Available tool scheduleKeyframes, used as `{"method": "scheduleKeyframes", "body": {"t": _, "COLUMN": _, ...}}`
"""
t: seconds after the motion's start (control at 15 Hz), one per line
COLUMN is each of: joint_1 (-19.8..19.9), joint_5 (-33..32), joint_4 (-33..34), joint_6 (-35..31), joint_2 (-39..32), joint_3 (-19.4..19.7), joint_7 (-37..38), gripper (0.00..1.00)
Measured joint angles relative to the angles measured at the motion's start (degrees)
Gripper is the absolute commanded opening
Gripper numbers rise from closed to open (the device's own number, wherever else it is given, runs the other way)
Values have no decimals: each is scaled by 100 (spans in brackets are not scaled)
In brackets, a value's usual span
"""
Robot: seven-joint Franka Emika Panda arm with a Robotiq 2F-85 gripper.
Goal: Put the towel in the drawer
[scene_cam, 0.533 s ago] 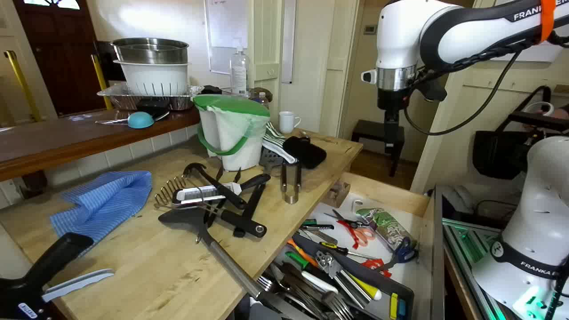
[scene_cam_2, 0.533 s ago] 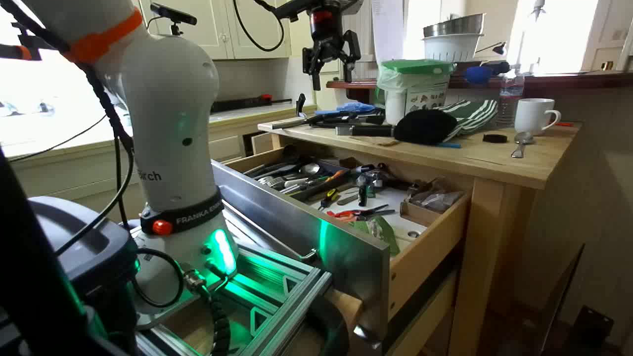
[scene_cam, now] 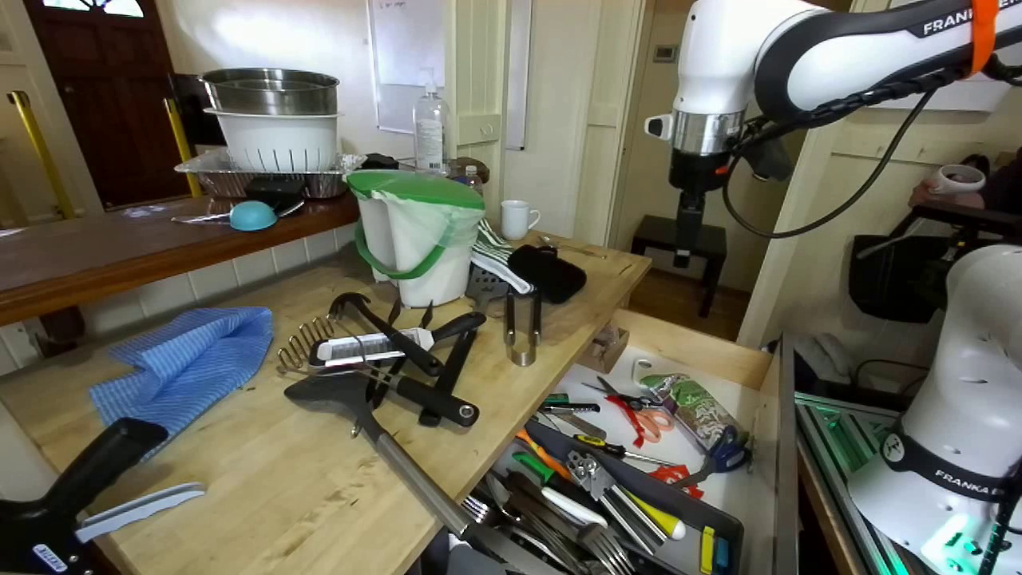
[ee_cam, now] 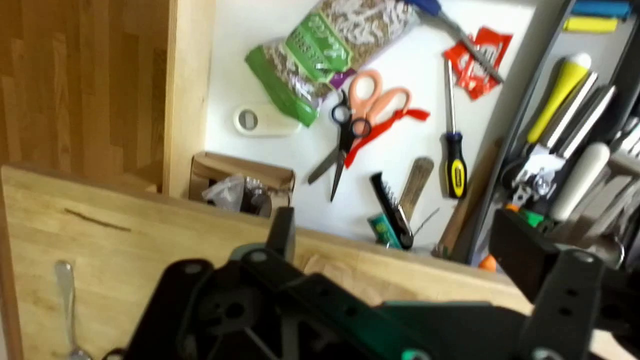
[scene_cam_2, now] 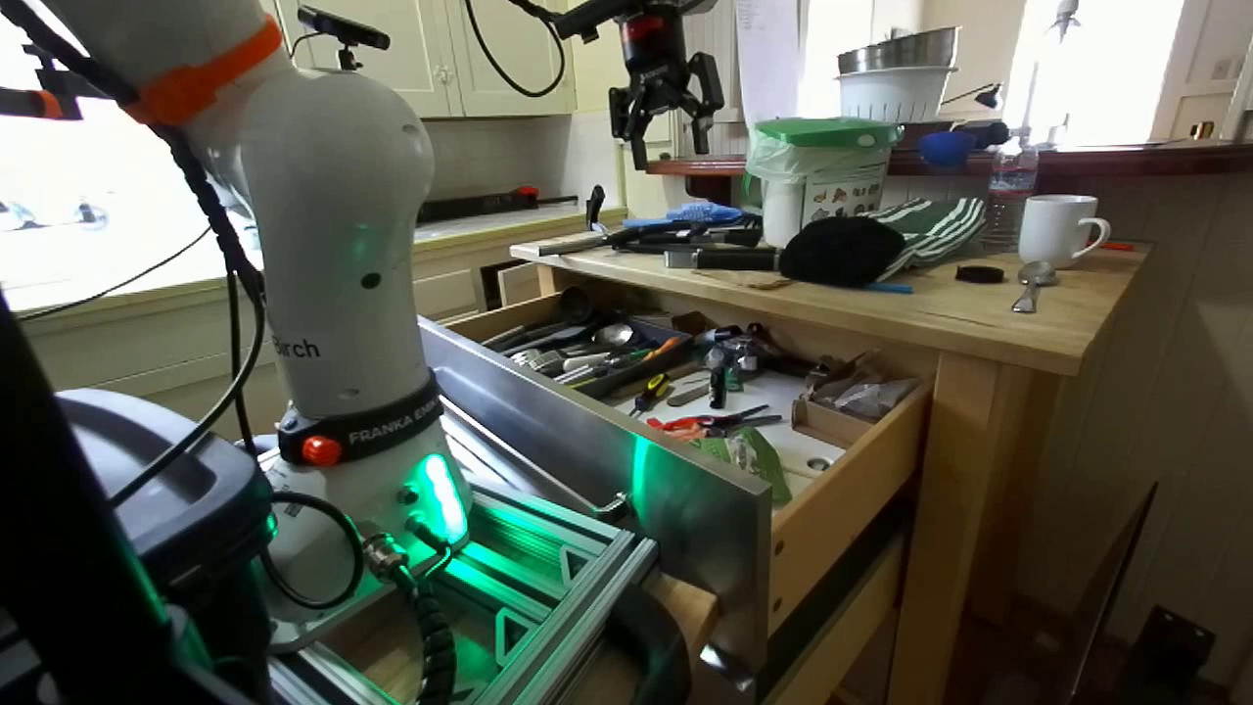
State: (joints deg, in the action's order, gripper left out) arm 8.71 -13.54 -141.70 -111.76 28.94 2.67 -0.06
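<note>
Blue towel (scene_cam: 188,359) and striped towel (scene_cam_2: 935,230) both lie on the counter (scene_cam: 303,479), so I could aim my spread, empty pincer (scene_cam_2: 671,149) at the wrong one, or haul the black thing (scene_cam_2: 842,250) beside the latter into the drawer (scene_cam_2: 695,509) too.

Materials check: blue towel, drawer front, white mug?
Blue towel: woven-looking cloth, matte; it creases and folds loosely, fibre unclear.
Drawer front: probably metal, satin finish; the gray face shows a blurred green reflection.
White mug: likely glazed ceramic; smooth, even white surface and looped handle, though plastic isn't ruled out.
</note>
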Motion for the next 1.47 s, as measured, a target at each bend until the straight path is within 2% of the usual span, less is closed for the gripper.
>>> {"method": "scheduleKeyframes", "body": {"t": 0.2, "joint_1": 13, "joint_5": -82, "joint_4": 145, "joint_6": -1116, "joint_2": -73, "joint_3": 44, "joint_7": 140, "gripper": 100}}
{"method": "scheduleKeyframes", "body": {"t": 0.4, "joint_1": 63, "joint_5": -100, "joint_4": 320, "joint_6": -2282, "joint_2": -509, "joint_3": 49, "joint_7": 465, "gripper": 100}}
{"method": "scheduleKeyframes", "body": {"t": 0.47, "joint_1": 101, "joint_5": -99, "joint_4": 440, "joint_6": -2479, "joint_2": -772, "joint_3": 60, "joint_7": 573, "gripper": 100}}
{"method": "scheduleKeyframes", "body": {"t": 0.67, "joint_1": 92, "joint_5": 214, "joint_4": 919, "joint_6": -2492, "joint_2": -1692, "joint_3": 201, "joint_7": 451, "gripper": 100}}
{"method": "scheduleKeyframes", "body": {"t": 1.0, "joint_1": 105, "joint_5": 196, "joint_4": 939, "joint_6": -2564, "joint_2": -1614, "joint_3": 203, "joint_7": 511, "gripper": 100}}
{"method": "scheduleKeyframes", "body": {"t": 1.27, "joint_1": 379, "joint_5": -251, "joint_4": 918, "joint_6": -3866, "joint_2": -1891, "joint_3": 249, "joint_7": 1352, "gripper": 100}}
{"method": "scheduleKeyframes", "body": {"t": 1.47, "joint_1": 583, "joint_5": -1125, "joint_4": 951, "joint_6": -4441, "joint_2": -2345, "joint_3": 173, "joint_7": 2430, "gripper": 100}}
